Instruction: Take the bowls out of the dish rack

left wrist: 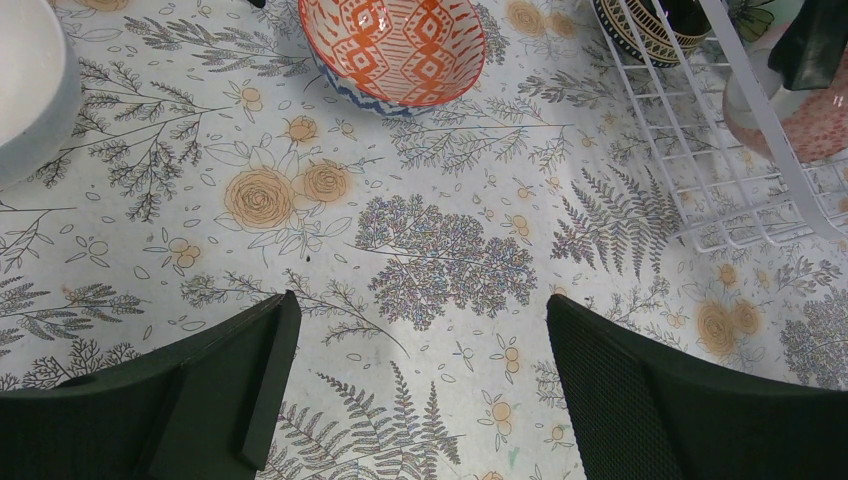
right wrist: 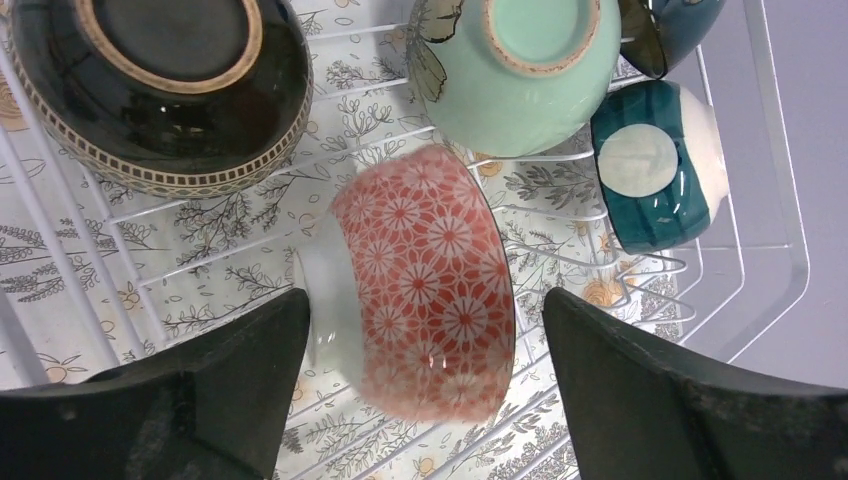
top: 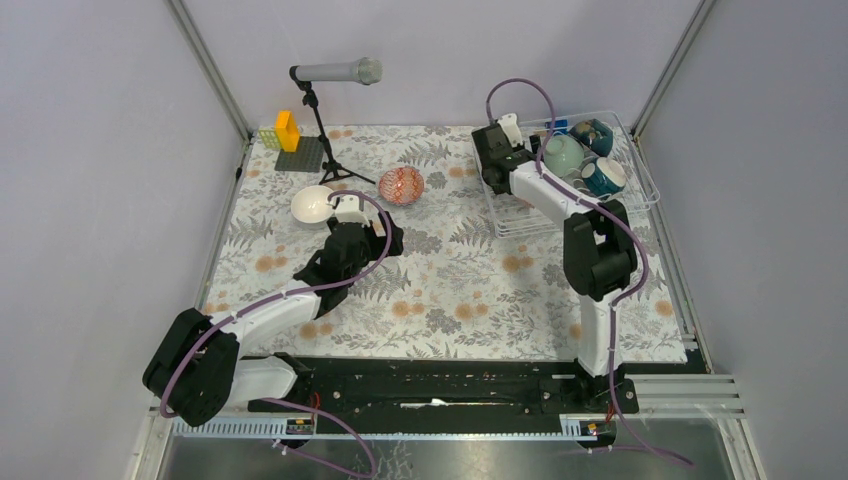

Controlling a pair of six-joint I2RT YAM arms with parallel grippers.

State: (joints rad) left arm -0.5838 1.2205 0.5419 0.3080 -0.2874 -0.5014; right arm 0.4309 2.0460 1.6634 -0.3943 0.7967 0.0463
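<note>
The dish rack [top: 640, 195] stands at the back right. In the right wrist view it holds a pink floral bowl [right wrist: 425, 280] lying on its side, a dark brown bowl [right wrist: 160, 90], a mint green bowl [right wrist: 520, 70] and a teal bowl [right wrist: 655, 165]. My right gripper [right wrist: 425, 300] is open and straddles the pink bowl, with a gap showing on the right side. A white bowl [top: 313, 204] and an orange patterned bowl [top: 402, 185] sit on the tablecloth. My left gripper [left wrist: 420, 310] is open and empty just short of the orange bowl [left wrist: 395, 45].
A microphone on a black tripod [top: 335, 72] and a yellow-and-grey block toy [top: 290, 140] stand at the back left. A blue patterned bowl [top: 592, 135] sits in the rack's far corner. Enclosure walls close both sides. The rack's corner [left wrist: 720, 170] lies right of the left gripper.
</note>
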